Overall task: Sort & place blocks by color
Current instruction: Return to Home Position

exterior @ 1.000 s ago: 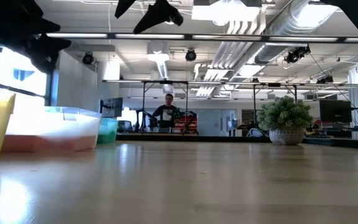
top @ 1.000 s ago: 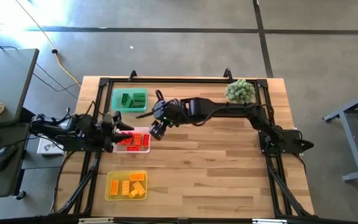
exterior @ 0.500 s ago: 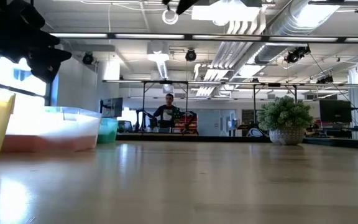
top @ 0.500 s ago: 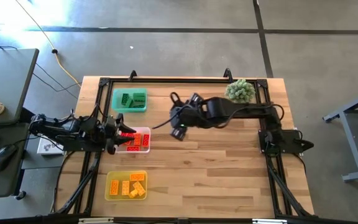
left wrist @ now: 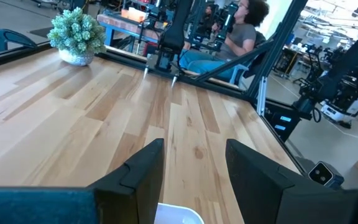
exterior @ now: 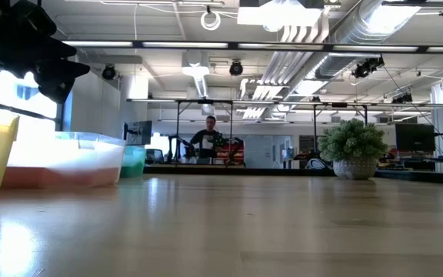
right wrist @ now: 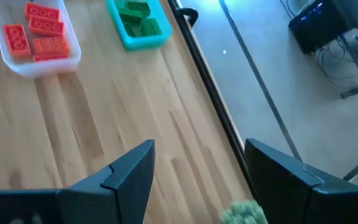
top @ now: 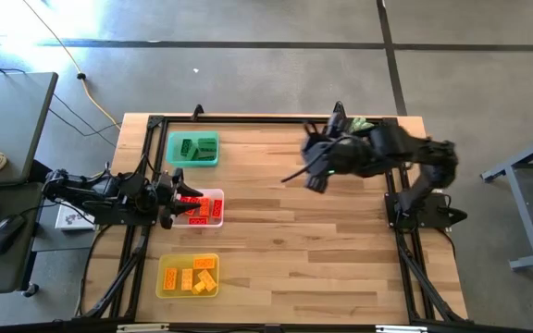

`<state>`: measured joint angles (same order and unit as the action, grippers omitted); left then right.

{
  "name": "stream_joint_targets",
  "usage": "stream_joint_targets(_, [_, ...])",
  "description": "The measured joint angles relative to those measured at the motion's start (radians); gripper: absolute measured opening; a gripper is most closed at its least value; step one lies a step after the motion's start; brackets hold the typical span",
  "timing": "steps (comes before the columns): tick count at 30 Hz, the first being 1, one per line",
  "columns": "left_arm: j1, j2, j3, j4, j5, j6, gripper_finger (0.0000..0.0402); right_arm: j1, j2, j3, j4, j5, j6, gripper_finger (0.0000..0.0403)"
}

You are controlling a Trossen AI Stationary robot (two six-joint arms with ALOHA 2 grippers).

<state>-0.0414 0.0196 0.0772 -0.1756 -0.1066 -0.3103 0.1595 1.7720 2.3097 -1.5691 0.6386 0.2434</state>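
Note:
Red blocks (top: pixel 198 209) lie in the clear tray (top: pixel 218 197), green blocks (top: pixel 195 146) in the green tray (top: pixel 176 157), and orange-yellow blocks (top: pixel 191 277) in the yellow tray (top: pixel 163 291). My left gripper (top: pixel 170 195) hangs open at the clear tray's left edge, holding nothing. In the left wrist view my left gripper (left wrist: pixel 194 180) shows the tray's rim (left wrist: pixel 180 215) just below. My right gripper (top: pixel 315 179) is open and empty, raised above the table's far right part. Seen from its own wrist, my right gripper (right wrist: pixel 197 180) looks back at the red blocks (right wrist: pixel 37 32) and green blocks (right wrist: pixel 139 17).
A spiky pale green plant (exterior: pixel 352 148) stands at the far right corner, partly under my right arm (top: pixel 405 153). The three trays line the table's left side. Bare wood (top: pixel 303 250) fills the middle and near right. A person (left wrist: pixel 241 25) sits beyond the table.
My right gripper has drawn back from over the clear tray toward the table's far right, its arm folding up, and has left the low view. The trays and blocks have stayed put.

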Motion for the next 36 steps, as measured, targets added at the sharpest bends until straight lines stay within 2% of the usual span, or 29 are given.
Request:
stream_joint_targets(2, [0.0,0.0,0.0,0.0,-0.001,0.0,0.0161,0.0,-0.071,-0.087,0.004,0.008,0.003,0.0236])
stream_joint_targets(5, [0.0,0.0,0.0,0.0,-0.002,0.0,0.0161,0.0,-0.215,-0.298,0.053,0.047,0.049,0.0236])
stream_joint_targets(8, [0.0,0.0,0.0,0.0,-0.004,0.0,0.0161,-0.001,-0.375,-0.542,0.19,0.059,0.104,0.0236])
stream_joint_targets(11, [0.0,0.0,0.0,0.0,-0.006,0.0,0.0161,-0.001,-0.522,-0.764,0.363,0.026,0.115,0.0236])
stream_joint_targets(15, [0.0,0.0,0.0,0.0,-0.006,0.012,0.0161,0.0,-0.681,-1.006,0.549,0.003,0.115,0.0236])
stream_joint_targets(20, [0.0,0.0,0.0,0.0,-0.006,0.111,0.0161,-0.001,-0.843,-1.273,0.705,0.007,0.125,0.0236])
stream_joint_targets(28, [0.0,0.0,0.0,0.0,-0.006,0.138,0.0161,0.0,-1.057,-1.631,0.931,-0.004,0.181,0.0236])
stream_joint_targets(36, [0.0,0.0,0.0,0.0,-0.005,0.138,0.0161,-0.001,-1.232,-1.865,1.079,-0.016,0.23,0.0236])
